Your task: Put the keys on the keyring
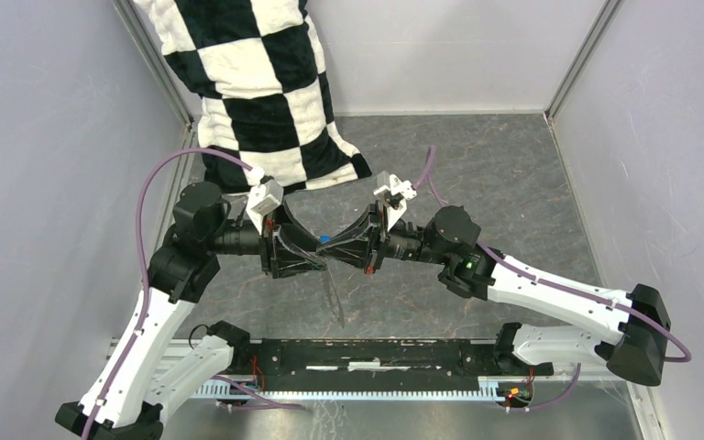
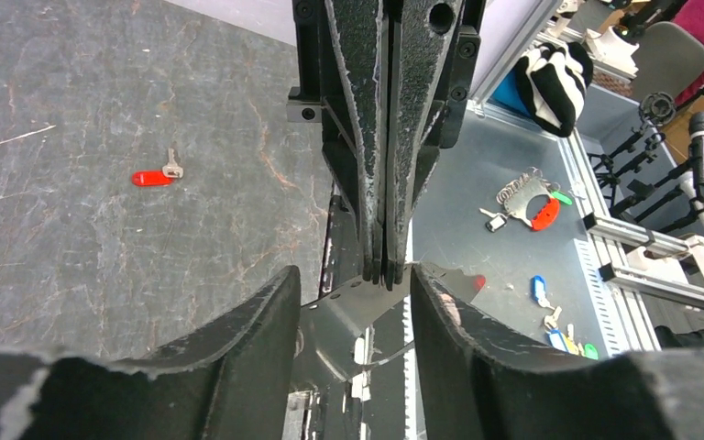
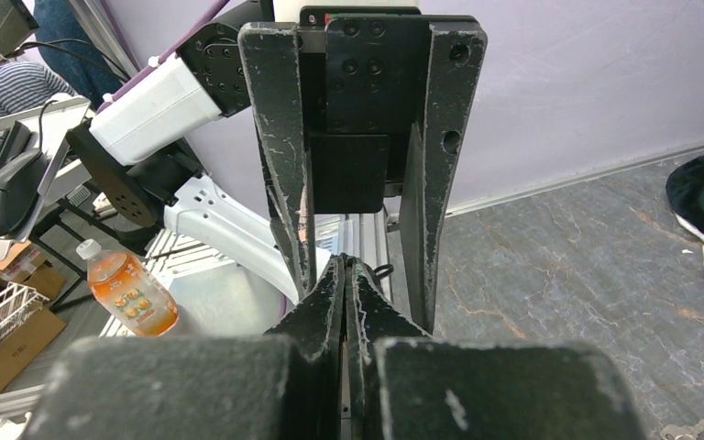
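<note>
My two grippers meet tip to tip above the middle of the table. My left gripper [image 1: 321,255] [image 2: 353,270] is open, with its fingers [image 3: 275,137] on either side of the right gripper's tip. My right gripper [image 1: 330,248] [image 3: 342,261] is shut, and it also shows in the left wrist view [image 2: 385,275]. The thin grey keyring [image 1: 335,298] hangs down from where the tips meet; a piece of its wire [image 2: 394,353] runs between my left fingers. The blue key [image 1: 325,240] sits at the tips. The red key [image 2: 154,177] lies flat on the table, apart from both grippers.
A black-and-white checkered cushion [image 1: 257,82] leans in the back left corner. A black rail [image 1: 376,357] runs along the near edge. Pale lavender walls close in three sides. Beyond the rail lie a bunch of keys [image 2: 527,197] and several loose coloured keys [image 2: 550,312].
</note>
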Available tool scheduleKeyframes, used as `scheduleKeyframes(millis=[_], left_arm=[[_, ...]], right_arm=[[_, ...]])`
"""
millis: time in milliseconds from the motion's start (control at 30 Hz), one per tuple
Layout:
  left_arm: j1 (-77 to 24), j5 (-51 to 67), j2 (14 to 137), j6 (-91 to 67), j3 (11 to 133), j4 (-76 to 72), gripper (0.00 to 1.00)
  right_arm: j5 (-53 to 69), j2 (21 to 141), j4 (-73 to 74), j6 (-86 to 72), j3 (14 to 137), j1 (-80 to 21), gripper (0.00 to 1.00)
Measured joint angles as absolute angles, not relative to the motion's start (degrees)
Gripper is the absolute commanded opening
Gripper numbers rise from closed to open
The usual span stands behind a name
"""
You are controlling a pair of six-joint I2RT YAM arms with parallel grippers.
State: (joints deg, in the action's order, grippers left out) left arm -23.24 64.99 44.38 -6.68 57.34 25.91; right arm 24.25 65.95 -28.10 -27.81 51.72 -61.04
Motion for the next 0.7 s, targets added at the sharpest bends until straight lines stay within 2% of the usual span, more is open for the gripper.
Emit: scheduleKeyframes(millis=[67,133,233,500,700], left_arm=[[-23.2,64.4,44.0,-6.7,57.3,26.1,0.43],[-23.3,63.5,43.8,-6.8,57.3,26.0,0.42],[-23.3,62.1,44.1,-6.8,57.8,26.3,0.5],[-23.3,57.4,44.3,-12.0,58.9,26.9,0.77],[-23.3,55.9,43.8,-14.8,59.2,26.9,0.77]], right_arm=[[24.3,66.0,-28.3,-27.8,51.7,-61.0,0.0],[24.2,66.0,-28.6,-27.9,51.7,-61.0,0.0],[23.8,66.0,-28.7,-28.2,51.7,-61.0,0.0],[22.8,65.6,-29.9,-28.7,51.7,-61.0,0.0],[22.3,65.3,-30.6,-29.3,51.6,-61.1,0.0]])
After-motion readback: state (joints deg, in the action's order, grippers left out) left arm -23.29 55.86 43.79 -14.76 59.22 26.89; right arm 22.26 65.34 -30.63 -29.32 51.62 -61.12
